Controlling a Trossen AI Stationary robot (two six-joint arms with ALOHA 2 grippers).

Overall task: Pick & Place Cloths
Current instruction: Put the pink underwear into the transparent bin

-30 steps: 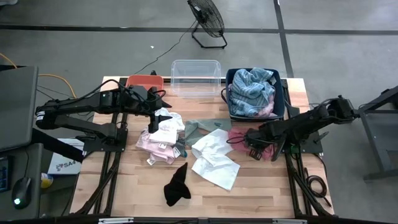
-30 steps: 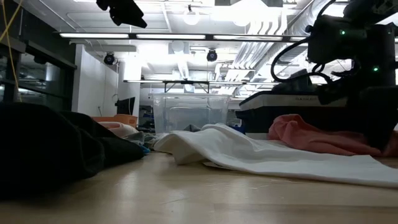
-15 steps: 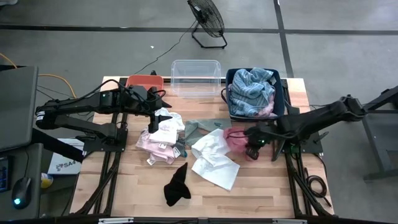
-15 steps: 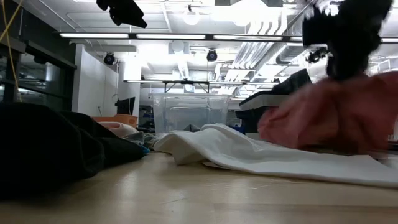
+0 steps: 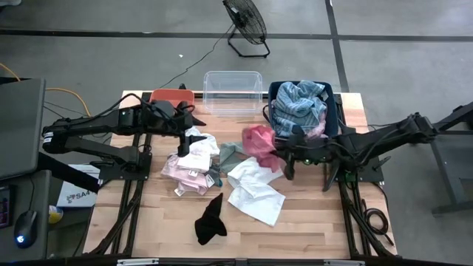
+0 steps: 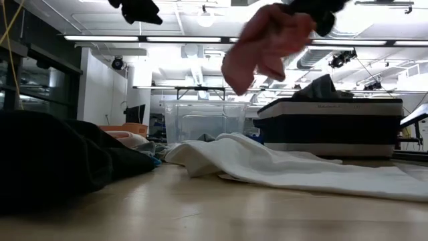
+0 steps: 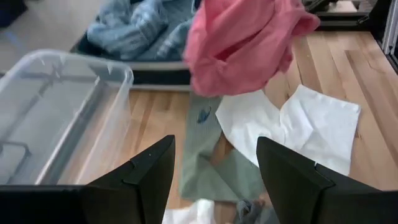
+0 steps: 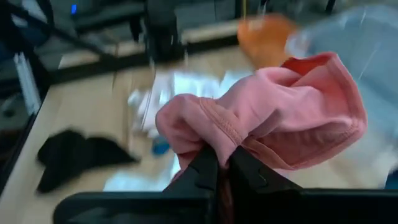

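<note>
Right gripper (image 5: 287, 157) clamped on pink cloth (image 5: 259, 140), aloft just beside dark blue bin (image 5: 335, 118). Thin pinch on bunched fabric: could slip mid-swing, dropping short onto white cloth (image 5: 255, 185).

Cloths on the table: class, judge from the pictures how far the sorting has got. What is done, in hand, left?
Done: the blue-striped cloth lies in the dark blue bin. In hand: the right gripper is shut on the dark pink cloth, held above the table. Left: the white cloth, olive green cloth, pale pink cloth and black cloth. The left gripper hangs open.
</note>
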